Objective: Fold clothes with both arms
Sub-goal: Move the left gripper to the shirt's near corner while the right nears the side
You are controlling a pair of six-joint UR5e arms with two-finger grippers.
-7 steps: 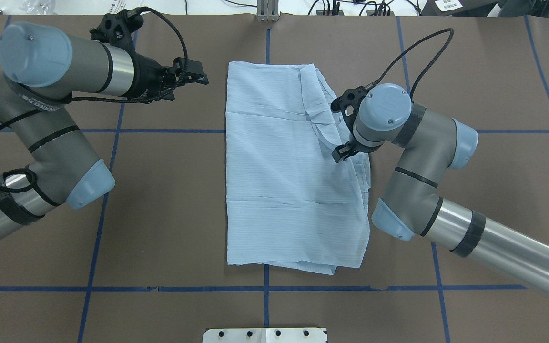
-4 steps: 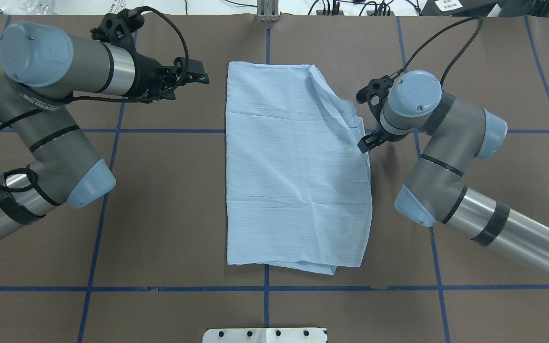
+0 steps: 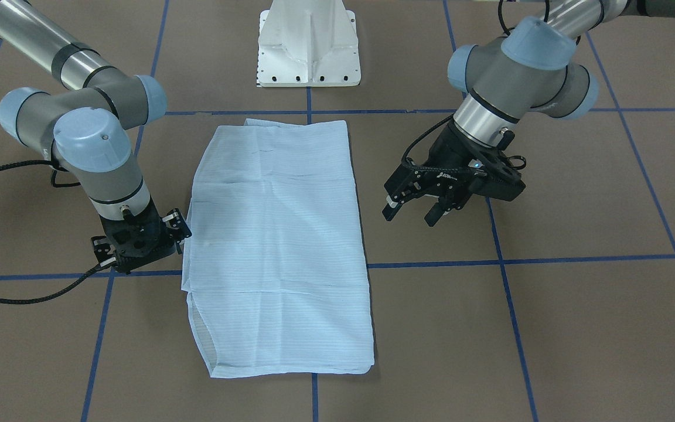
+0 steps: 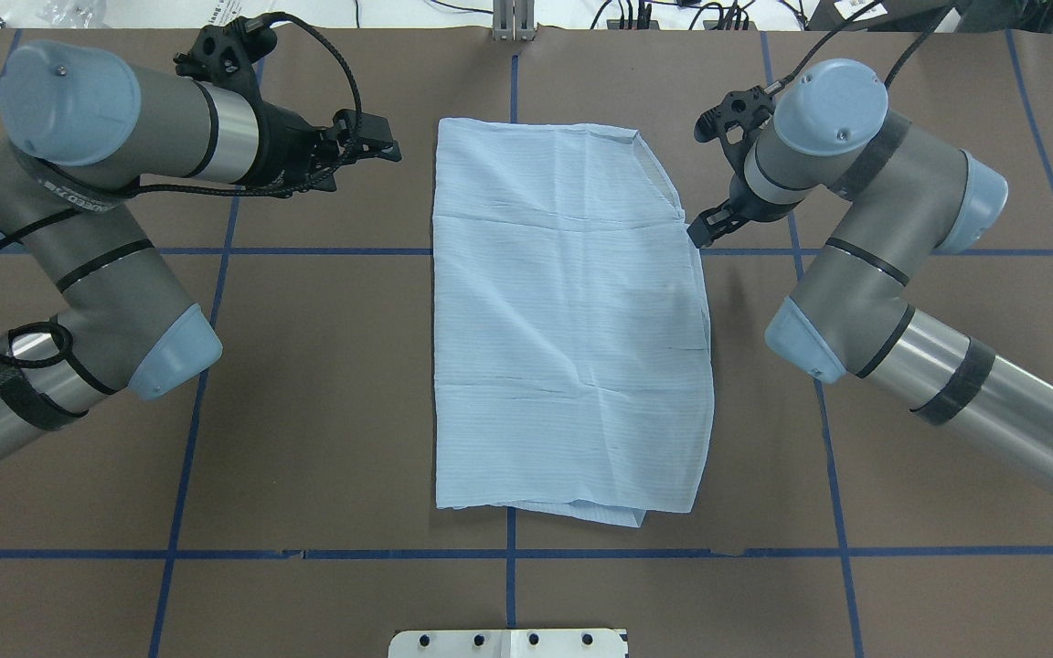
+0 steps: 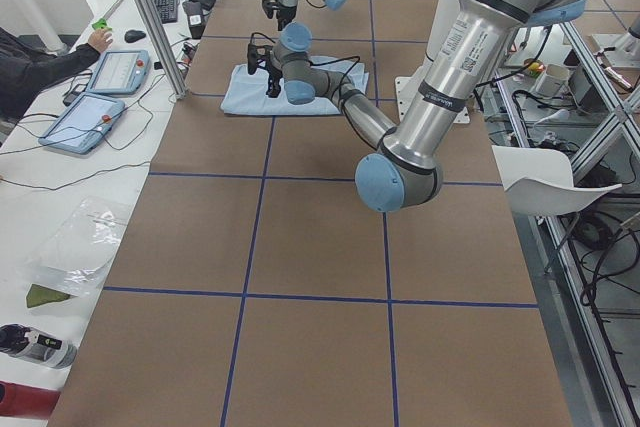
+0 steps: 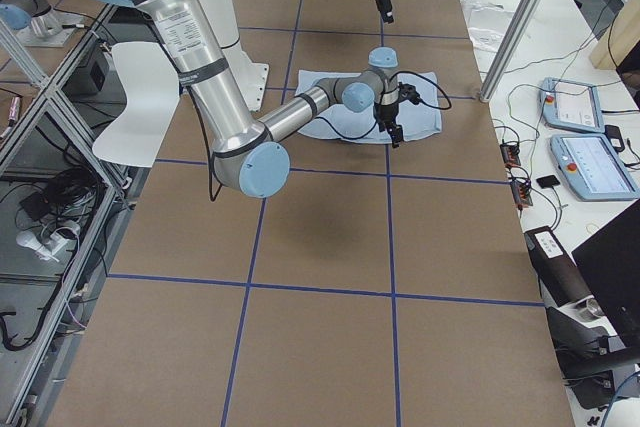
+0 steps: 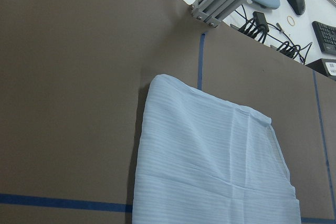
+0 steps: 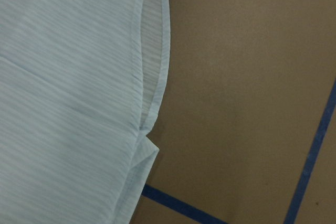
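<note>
Your robot's left arm (image 4: pixel 106 119) was bent sharply at the elbow, with its wrist near level. The left gripper (image 3: pixel 409 214) pointed mostly down and slightly inward, fingers spread apart. The right arm (image 4: pixel 865 174) was folded back, its right gripper (image 4: pixel 700 235) pointing straight down, jaws wide open.

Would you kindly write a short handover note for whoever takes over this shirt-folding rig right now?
Left gripper: open and empty, hovering beside the shirt's long edge, clear of the fabric.
Right gripper: low at the opposite long edge; it is open and empty.
Shirt: lies flat on the brown table as a long rectangle, sleeves and collar out of sight; its layers sit slightly offset at the far corner by the right gripper.
Done: the side folds, apparently.
Left: probably fold the rectangle across its length.
</note>
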